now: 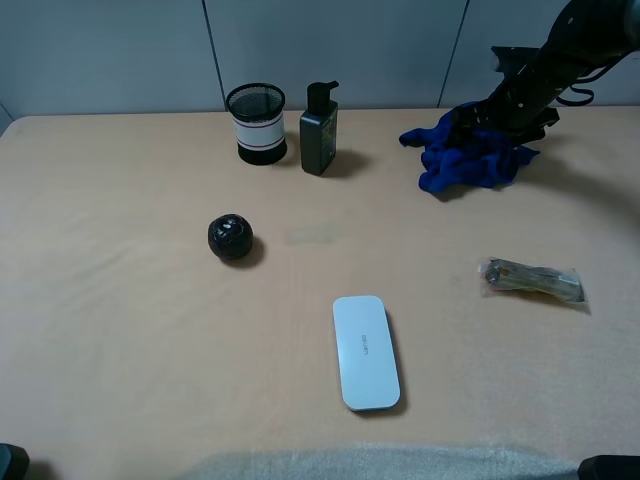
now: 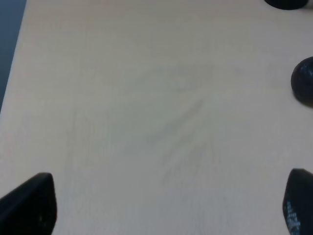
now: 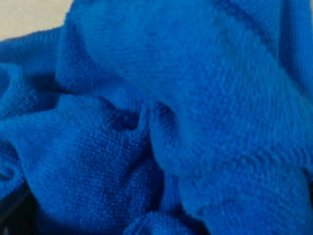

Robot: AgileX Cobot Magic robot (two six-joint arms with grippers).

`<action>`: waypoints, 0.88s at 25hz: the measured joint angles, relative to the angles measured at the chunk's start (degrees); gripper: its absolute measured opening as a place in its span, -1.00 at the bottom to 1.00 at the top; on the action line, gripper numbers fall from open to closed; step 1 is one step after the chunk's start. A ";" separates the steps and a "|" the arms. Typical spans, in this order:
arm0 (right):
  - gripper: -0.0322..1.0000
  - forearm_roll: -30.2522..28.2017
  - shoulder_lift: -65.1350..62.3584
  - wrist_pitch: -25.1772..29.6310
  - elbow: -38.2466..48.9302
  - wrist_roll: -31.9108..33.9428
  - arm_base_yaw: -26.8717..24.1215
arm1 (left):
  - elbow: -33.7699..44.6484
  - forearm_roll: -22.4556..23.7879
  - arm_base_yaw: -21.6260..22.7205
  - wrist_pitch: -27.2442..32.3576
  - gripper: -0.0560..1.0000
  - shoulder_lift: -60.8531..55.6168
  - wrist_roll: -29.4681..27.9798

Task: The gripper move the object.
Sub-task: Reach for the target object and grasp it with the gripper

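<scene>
The blue cloth (image 1: 460, 165) lies bunched at about 2 o'clock on the table (image 1: 120, 330), near the far edge. It is a soft, looped fabric with deep folds, so I judge it light and limp. It will sag and trail when lifted, and it is neither slippery nor fragile. A thick raised fold near the middle of the heap looks like the best place to take hold, because a thin edge could slip out.

The right gripper (image 1: 500, 130) is lowered onto the 3 o'clock side of the cloth. In its wrist view the fabric (image 3: 161, 117) fills nearly everything and hides all but the tips of the fingers. They appear spread to their widest, with nothing pinched yet. The left gripper (image 2: 164, 210) hangs over bare table, its fingers wide apart and empty.

A black mesh cup (image 1: 256, 123) with a white band stands at 11 o'clock, and I see nothing inside it. A dark pump bottle (image 1: 319, 130) stands just beside it at 12 o'clock, and its filling cannot be seen. At 3 o'clock a clear wrapped packet (image 1: 532, 280) holds something brownish. The black ball (image 1: 231, 237) is at 9 o'clock and the white case (image 1: 365, 350) at 5 o'clock.
</scene>
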 joint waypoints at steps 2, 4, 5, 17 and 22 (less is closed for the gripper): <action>0.41 0.00 0.00 0.00 -0.06 0.00 0.00 | 0.00 0.00 0.00 0.00 0.87 0.00 0.00; 0.35 0.00 0.00 0.00 -0.06 -0.13 0.00 | 0.00 0.00 0.00 0.00 0.87 0.00 0.00; 0.25 0.00 0.00 0.00 -0.06 -0.19 0.00 | 0.00 0.00 0.00 0.00 0.87 0.00 0.00; -0.63 0.01 0.00 0.00 -0.06 -0.34 0.00 | 0.00 0.00 0.00 0.00 0.86 0.00 0.00; -0.63 -0.04 0.00 0.00 -0.06 -0.34 0.00 | 0.00 0.00 0.00 0.00 0.86 0.00 0.00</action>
